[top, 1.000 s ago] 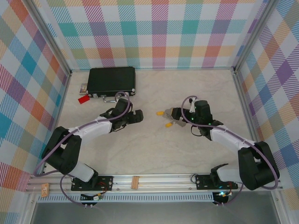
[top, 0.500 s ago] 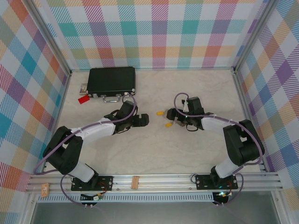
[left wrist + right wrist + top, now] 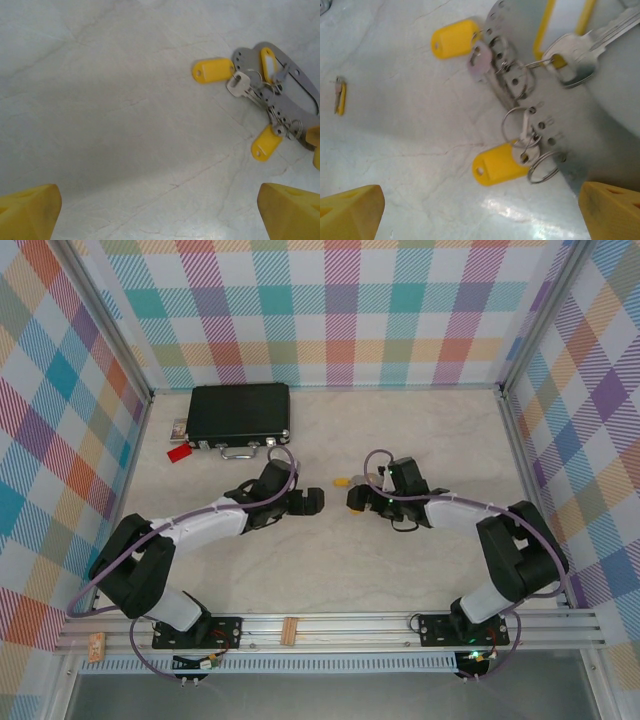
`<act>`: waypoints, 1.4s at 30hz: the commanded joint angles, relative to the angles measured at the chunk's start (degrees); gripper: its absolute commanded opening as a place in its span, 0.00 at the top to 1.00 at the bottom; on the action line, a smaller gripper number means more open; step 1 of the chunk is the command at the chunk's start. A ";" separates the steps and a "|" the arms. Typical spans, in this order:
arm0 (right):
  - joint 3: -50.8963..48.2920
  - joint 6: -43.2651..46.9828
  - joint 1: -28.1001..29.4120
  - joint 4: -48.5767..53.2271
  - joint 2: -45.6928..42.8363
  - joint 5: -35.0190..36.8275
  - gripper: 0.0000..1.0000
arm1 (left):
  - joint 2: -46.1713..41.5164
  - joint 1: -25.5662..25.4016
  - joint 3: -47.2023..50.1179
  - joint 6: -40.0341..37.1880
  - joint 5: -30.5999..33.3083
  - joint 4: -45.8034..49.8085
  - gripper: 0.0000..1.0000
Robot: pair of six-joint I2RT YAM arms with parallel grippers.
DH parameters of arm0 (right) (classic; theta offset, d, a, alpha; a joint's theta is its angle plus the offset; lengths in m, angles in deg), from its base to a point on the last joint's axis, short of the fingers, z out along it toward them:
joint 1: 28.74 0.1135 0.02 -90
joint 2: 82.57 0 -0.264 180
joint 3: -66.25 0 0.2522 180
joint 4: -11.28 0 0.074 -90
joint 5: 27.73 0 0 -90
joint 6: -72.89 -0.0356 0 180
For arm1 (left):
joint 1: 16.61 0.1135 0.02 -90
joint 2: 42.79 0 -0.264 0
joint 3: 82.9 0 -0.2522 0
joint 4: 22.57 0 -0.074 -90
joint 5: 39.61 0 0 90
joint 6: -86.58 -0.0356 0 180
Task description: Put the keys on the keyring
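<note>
The keys [image 3: 239, 84] lie in a cluster on the pale table. They are small silver keys with yellow tags, hanging by small wire rings from the holes of the flat grey keyring [image 3: 287, 97]. In the top view two yellow tags show beside my right gripper [image 3: 355, 500], which stands open just over the cluster [image 3: 520, 85]. My left gripper [image 3: 312, 502] is open to the left of the keys, with bare table between its yellow fingertips [image 3: 30, 210].
A black case [image 3: 240, 412] with a silver handle sits at the back left, a small red tag [image 3: 179, 453] beside it. A tiny yellow-and-grey piece [image 3: 339, 95] lies alone on the table. Checkered walls enclose the table.
My left gripper has moved right towards the keys. My right gripper has moved left and now covers most of the cluster in the top view.
</note>
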 commanded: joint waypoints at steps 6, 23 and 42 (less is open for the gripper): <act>2.10 2.03 -1.14 6.99 -9.73 16.02 0.01 | 3.63 -5.73 -4.20 -4.32 -2.61 -1.20 0.25; -10.19 -3.46 -8.63 4.03 -24.41 27.76 0.01 | 25.98 -14.21 -27.94 0.81 -7.30 4.76 0.63; -10.12 -4.19 -8.67 3.42 -23.32 25.60 0.01 | 34.79 -14.17 -36.98 -0.17 -2.52 10.69 0.75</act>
